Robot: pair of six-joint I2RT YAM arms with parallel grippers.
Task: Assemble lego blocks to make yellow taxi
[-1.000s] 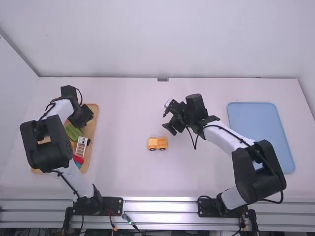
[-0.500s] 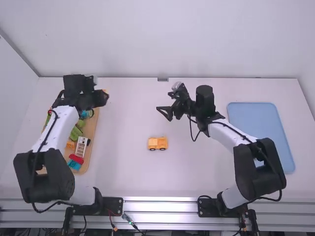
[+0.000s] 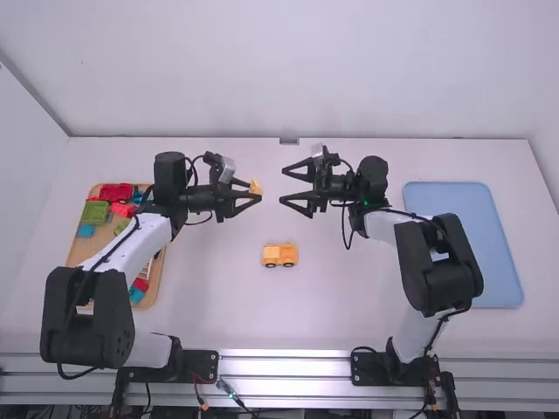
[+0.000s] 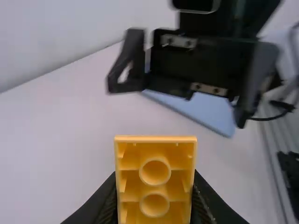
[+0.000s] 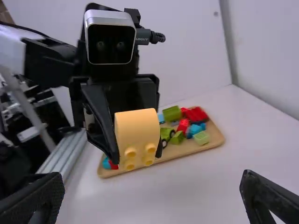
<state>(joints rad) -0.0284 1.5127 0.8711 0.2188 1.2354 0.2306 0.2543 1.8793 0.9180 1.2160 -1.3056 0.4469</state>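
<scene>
Yellow block (image 4: pixel 154 188) in left claw (image 3: pixel 254 191)

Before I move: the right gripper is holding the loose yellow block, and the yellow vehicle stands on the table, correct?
Not quite: the left gripper holds the loose yellow block, as the right wrist view shows; the right gripper is open and empty. The yellow vehicle does stand on the table.

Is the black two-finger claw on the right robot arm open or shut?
Open: the right arm's black gripper has its fingers spread wide apart, and it holds nothing.
</scene>
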